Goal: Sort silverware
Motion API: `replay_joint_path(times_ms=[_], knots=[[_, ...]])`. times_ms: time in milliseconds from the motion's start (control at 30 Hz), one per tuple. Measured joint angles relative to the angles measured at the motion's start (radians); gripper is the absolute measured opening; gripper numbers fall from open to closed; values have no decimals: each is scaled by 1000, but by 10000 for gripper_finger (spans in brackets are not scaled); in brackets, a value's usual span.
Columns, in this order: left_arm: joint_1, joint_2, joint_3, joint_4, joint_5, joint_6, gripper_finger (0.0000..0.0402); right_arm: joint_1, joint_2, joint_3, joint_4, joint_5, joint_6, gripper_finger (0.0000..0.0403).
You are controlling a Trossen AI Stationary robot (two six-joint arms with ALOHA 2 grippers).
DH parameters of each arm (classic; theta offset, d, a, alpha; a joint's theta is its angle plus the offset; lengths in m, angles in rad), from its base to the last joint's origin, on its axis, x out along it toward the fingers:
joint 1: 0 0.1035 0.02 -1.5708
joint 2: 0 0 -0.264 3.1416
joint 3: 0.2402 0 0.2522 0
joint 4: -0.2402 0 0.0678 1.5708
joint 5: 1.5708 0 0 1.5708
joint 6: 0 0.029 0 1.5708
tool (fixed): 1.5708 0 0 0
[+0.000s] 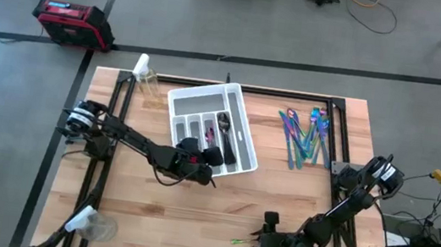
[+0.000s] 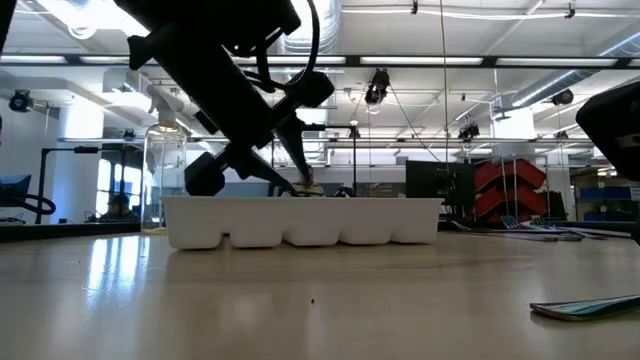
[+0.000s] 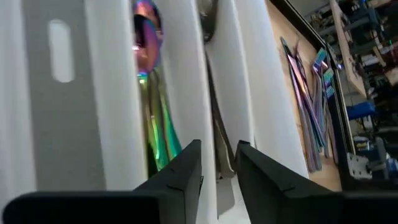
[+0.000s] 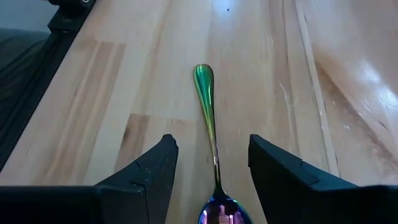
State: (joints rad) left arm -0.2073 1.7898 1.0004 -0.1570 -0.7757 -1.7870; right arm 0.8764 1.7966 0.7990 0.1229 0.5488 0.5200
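The white tray (image 1: 206,104) stands mid-table, with an iridescent spoon (image 3: 149,43) and a dark piece (image 3: 214,118) in its slots. My left gripper (image 1: 210,154) hovers over the tray's near end, its fingers (image 3: 186,180) a little apart above the dark piece's handle end. More silverware (image 1: 304,135) lies in a loose pile at the far right. A single iridescent spoon (image 4: 208,112) lies flat on the table near the front edge. My right gripper (image 4: 211,168) is open, one finger on either side of that spoon's handle without touching it. My left gripper points down into the tray over the dark piece's handle end (image 3: 219,165). Whether the fingers touch it, I cannot tell.
A clear spray bottle (image 1: 146,75) stands at the table's far left and a clear plastic bottle (image 1: 92,226) lies at the near left corner. In the low view the tray's wall (image 2: 300,222) fills the middle and the single spoon (image 2: 590,308) shows at the right.
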Motion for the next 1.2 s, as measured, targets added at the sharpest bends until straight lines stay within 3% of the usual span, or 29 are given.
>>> replay_joint_path(times_ms=[133, 267, 467, 567, 767, 900, 1033, 1100, 1200], knots=[[0, -24, 33, 1, 1, 143, 99, -6, 0, 0, -11, -6, -24, 169], [-4, -63, 87, 4, 6, 407, 102, -23, 5, 0, -16, -14, -52, 158], [-54, -74, 191, 7, 126, 836, 93, -82, 38, 2, -18, -137, -59, 133], [-108, -56, 224, 13, 138, 990, 86, -105, 64, 4, -17, -193, -96, 109], [-227, -1, 241, 58, 142, 1197, 79, -129, 64, 6, -16, -325, -294, 10], [-284, 54, 232, 93, 176, 1270, 78, -135, 52, 5, -21, -366, -477, 5], [-306, 145, 231, 169, 314, 1386, 78, -147, 31, 2, -25, -396, -715, 2], [-309, 199, 231, 235, 387, 1487, 78, -170, 24, 4, -27, -441, -823, 1], [-307, 277, 230, 348, 409, 1640, 78, -218, 24, 19, -37, -540, -912, 1]])
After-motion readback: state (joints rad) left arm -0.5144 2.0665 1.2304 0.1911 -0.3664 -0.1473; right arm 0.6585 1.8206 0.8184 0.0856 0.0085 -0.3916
